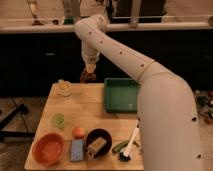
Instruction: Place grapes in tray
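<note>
single camera view of a wooden table (95, 112) with the robot's white arm (125, 55) arching in from the right foreground, up and over to the far edge of the table. the gripper (90, 71) points downward above that far edge, its claw closed together and clamped on the grapes (88, 77), a small dark reddish bunch hanging directly under the fingertips. the grapes sit over the table's far edge, left of the tray (108, 96) and apart from it, and not inside it; whether they touch the tabletop cannot be told. the tray, green and rectangular with a raised rim, lies at the far right corner of the table, and its right side is hidden by the arm; the part of its floor that shows is bare green. a pale yellowish object (64, 87) rests near the far left corner, just left of the grapes. a pale green item (59, 120) lies toward the left edge, mid-depth, with a round orange fruit (78, 132) just beside it on the near right. along the near edge, from left to right: an orange bowl (48, 148), a blue sponge (76, 149), a black bowl (101, 136) holding a tan block, a small green object (119, 147), and a white-handled brush (132, 142) lying against the arm's lower section.
</note>
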